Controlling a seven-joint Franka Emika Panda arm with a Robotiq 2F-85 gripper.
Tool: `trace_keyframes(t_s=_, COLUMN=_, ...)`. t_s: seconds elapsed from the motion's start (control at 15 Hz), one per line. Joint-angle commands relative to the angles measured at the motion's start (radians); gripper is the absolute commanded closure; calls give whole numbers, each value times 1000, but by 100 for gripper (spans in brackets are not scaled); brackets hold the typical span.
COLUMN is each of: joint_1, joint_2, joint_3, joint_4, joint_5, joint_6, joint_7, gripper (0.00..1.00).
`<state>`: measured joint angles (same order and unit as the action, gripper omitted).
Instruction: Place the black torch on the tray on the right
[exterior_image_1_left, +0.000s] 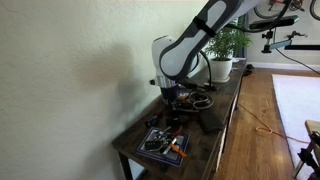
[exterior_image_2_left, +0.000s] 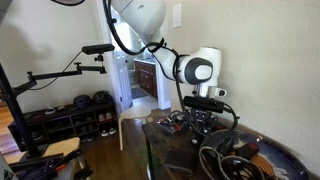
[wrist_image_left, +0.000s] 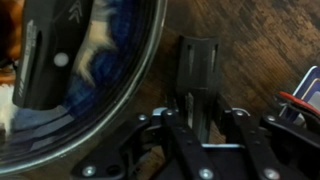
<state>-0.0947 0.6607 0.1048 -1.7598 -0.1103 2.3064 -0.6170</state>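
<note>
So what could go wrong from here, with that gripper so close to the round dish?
1. As far as the wrist view shows, the black torch sits at the gripper tips over the wooden table, beside the tray; letting go now would probably miss it.
2. Sliding across low could knock the tray's raised shiny rim.
3. A red-edged item lies close on the other side, so a wide swing might bump it.

Round tray (wrist_image_left: 157, 52) close beside end effector (wrist_image_left: 200, 118), red-edged object (wrist_image_left: 300, 97) opposite, bare tabletop (wrist_image_left: 255, 40) between
</note>
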Motion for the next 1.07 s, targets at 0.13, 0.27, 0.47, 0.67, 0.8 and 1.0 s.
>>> trace_keyframes(t_s=0.13, joint_1=12, joint_2=-129, joint_3=-4, joint_4=-112, joint_5=-18, joint_6=2, joint_7=8, gripper=87)
trace_keyframes(t_s=0.27, joint_1=14, joint_2=-172, joint_3=-4, joint_4=-140, joint_5=-15, joint_6=4, joint_7=15, gripper=87)
trace_keyframes(t_s=0.47, joint_1=21, joint_2=-242, joint_3=-17, joint_4=-177, joint_5=-20, joint_6=5, joint_7=41, gripper=87)
trace_keyframes(t_s=0.67, joint_1=20, joint_2=-286, joint_3=-39, joint_4=-189, joint_5=-29, joint_6=14, joint_7=74, gripper=87)
trace_keyframes(t_s=0.8, joint_1=16, joint_2=-293, joint_3=-54, joint_4=-177, joint_5=-34, joint_6=20, joint_7=89, gripper=87)
trace_keyframes(t_s=1.0, joint_1=12, joint_2=-278, joint_3=-79, joint_4=-150, joint_5=-43, joint_6=43, joint_7=114, gripper=87)
